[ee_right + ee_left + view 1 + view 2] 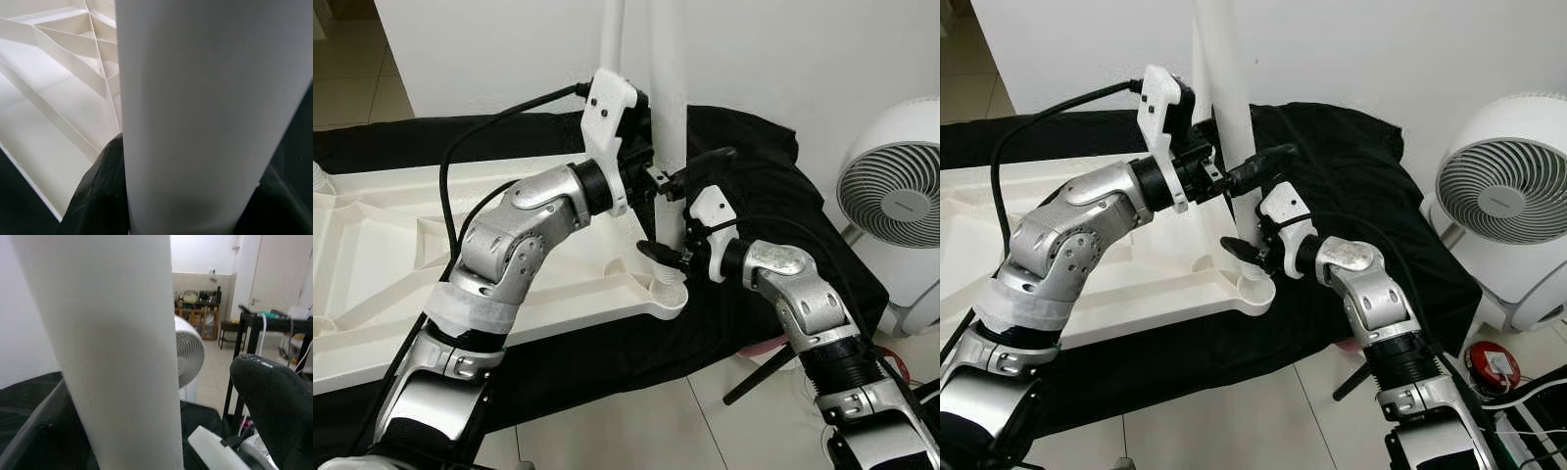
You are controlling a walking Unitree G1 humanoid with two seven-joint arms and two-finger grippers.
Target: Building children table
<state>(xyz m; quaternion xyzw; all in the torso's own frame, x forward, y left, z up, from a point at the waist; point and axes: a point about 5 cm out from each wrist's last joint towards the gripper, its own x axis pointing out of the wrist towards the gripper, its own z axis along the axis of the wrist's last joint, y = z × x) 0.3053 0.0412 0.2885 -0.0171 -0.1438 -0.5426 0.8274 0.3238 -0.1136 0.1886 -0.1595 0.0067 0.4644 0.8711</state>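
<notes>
Gripping the tall white cylindrical table leg (1224, 117) from both sides, the two grippers hold it upright over a corner of the overturned white plastic tabletop (401, 255). The right gripper (1255, 201) has its two black fingers spread around the lower part of the leg, one finger above and one curling below, just over the round corner socket (1255, 290) where the leg's foot sits. The left gripper (1216, 178) presses onto the same leg a little higher, its fingers closed against the white surface as far as the head views show. The tabletop lies underside up, its ribbed frame exposed, on a black cloth (1351, 186) spread over a table on the tiled floor (1263, 421). A white round fan (1503, 196) stands near the wall, well apart from the work. The leg appears to be seated or nearly seated in the socket, so the step in hand is likely pushing or twisting it home. The risk is tilt: if either gripper pushes sideways rather than straight down, the leg could jam crooked, slip through the smooth fingers, or lever the light tabletop off the cloth.
</notes>
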